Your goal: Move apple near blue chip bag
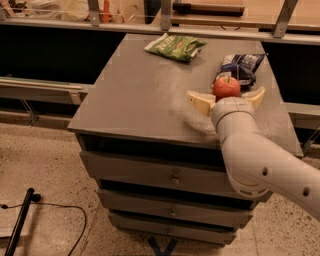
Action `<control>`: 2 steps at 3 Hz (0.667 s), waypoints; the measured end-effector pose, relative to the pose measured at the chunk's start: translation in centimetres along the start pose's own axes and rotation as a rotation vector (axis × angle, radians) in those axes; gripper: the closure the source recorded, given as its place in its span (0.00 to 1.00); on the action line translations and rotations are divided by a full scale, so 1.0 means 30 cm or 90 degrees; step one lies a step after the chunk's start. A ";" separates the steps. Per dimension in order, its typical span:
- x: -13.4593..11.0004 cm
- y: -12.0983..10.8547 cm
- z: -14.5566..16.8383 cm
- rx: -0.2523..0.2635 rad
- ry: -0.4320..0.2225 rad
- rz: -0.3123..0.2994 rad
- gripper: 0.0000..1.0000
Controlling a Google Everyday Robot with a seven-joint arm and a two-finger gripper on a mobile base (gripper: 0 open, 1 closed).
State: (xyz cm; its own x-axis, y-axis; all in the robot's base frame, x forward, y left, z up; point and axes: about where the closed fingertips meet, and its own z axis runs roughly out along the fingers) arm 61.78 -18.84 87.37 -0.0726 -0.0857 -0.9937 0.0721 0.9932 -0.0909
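Observation:
The red-orange apple (226, 86) sits on the grey cabinet top (145, 95), right in front of the dark navy blue chip bag (243, 65) and touching or nearly touching it. My gripper (226, 99) is just in front of the apple with its two cream fingers (201, 104) spread wide, one to each side. The fingers do not touch the apple. My white arm reaches in from the lower right.
A green chip bag (176, 46) lies at the back of the cabinet top. The cabinet has several drawers (170, 175) below. A shelf rail with posts (165, 15) runs behind. A black cable (30, 210) lies on the speckled floor at lower left.

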 end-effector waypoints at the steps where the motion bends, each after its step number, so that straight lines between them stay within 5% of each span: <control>1: -0.031 0.065 -0.146 -0.025 0.023 -0.004 0.00; 2: -0.029 0.070 -0.146 -0.027 0.027 0.002 0.00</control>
